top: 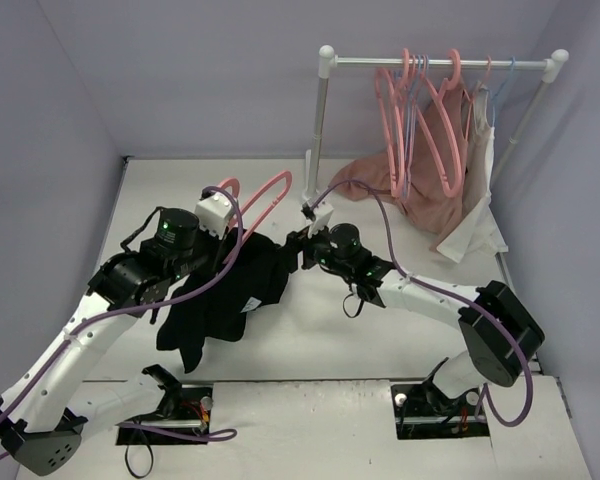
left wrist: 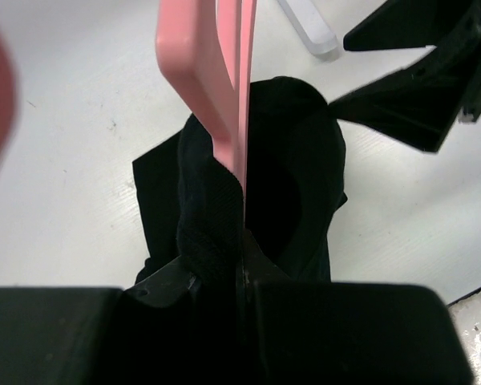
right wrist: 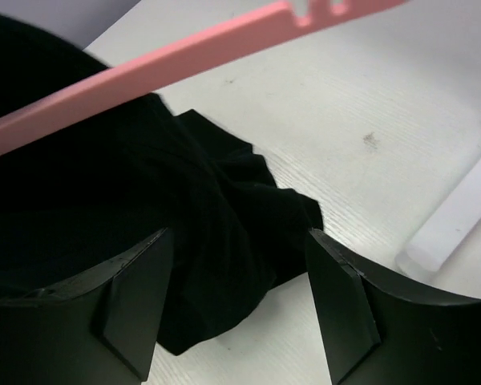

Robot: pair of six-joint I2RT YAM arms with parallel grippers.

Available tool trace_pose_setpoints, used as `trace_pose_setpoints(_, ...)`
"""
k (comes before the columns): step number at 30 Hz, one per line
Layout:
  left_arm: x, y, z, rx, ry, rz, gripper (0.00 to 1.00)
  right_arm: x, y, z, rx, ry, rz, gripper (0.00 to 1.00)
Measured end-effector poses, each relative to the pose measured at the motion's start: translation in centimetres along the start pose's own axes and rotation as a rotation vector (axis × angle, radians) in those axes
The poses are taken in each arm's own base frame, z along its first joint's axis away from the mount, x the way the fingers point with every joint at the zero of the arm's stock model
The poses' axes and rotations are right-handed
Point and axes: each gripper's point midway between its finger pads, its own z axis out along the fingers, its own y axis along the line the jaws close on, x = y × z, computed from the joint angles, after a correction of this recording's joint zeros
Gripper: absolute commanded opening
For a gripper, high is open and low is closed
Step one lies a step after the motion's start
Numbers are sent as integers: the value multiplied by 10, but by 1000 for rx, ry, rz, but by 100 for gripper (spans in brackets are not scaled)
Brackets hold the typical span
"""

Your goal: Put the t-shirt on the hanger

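Note:
The black t-shirt hangs bunched over one arm of the pink hanger, held above the table. My left gripper is shut on the hanger's lower part, with shirt fabric pinched against it. In the left wrist view the hanger rises out of the t-shirt. My right gripper is open just right of the shirt. In the right wrist view its fingers stand wide apart on either side of a fold of the t-shirt, not closed on it. The hanger bar runs above.
A white rack stands at the back right with several pink hangers, thin pale-blue ones, a dusty-pink garment and a white garment. Its foot shows in the wrist views.

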Motion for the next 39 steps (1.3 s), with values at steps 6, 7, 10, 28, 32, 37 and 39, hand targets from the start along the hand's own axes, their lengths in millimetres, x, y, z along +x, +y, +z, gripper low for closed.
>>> trace_pose_setpoints(6,1,0,1,-5,1,-18,0,-6,42,1,-62,-23,-51,57)
trace_pose_setpoints(7,1,0,1,-5,0,-22,0,-9,48,1,-72,-33,-53,53)
trace_pose_setpoints(10,0,-1,1,-4,-3,-31,0,-14,59,4,-90,-57,-52,52)
trace_pose_setpoints(28,-1,-6,0,6,-15,-68,0,-6,77,39,-56,-141,16,75)
trace_pose_setpoints(32,-2,-5,-3,5,-27,-73,0,-13,83,38,-44,-177,17,75)
trace_pose_setpoints(37,-2,-6,-3,6,-34,-80,0,-16,80,44,-3,-211,20,70)
trace_pose_setpoints(39,-2,-6,-3,9,-35,-80,0,-13,75,48,18,-214,16,64)
